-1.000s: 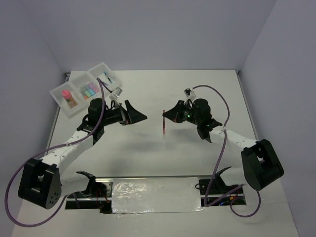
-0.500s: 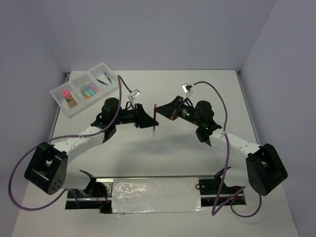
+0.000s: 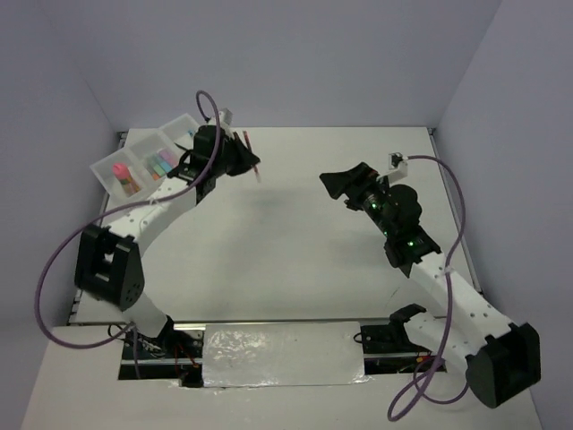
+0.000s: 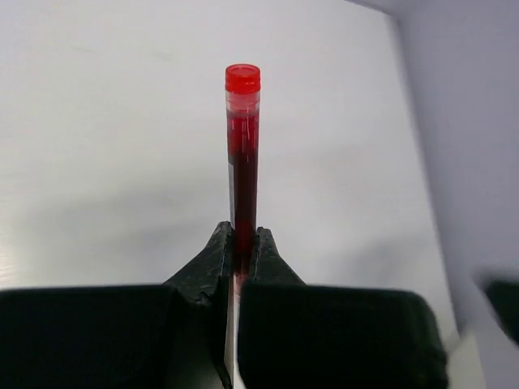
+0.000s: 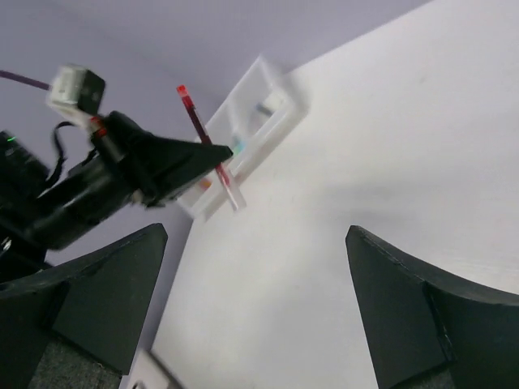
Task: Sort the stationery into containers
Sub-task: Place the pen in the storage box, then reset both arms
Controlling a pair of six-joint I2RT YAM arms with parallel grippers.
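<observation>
Left hand (image 4: 242, 245) carried red pen (image 4: 243, 146) back beside tray (image 3: 111, 189).

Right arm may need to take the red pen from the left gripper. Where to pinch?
Likely the red pen by its long bare shaft between the left gripper and the cap, coming side-on from over the table, jaws across the thin barrel; the stub below looks too short.

The left arm is stretching far out from its base toward the tray (image 3: 100, 172), with its wrist hovering at the tray's right end. The left gripper (image 4: 243, 240) is pinching the thin red pen (image 4: 243, 146) between tightly closed fingers, and the pen is sticking out past the tips. The right arm is bending well to the right of the tray. The right gripper (image 3: 333, 182) is pointing toward the tray, spreading its fingers wide and gripping nothing.
</observation>
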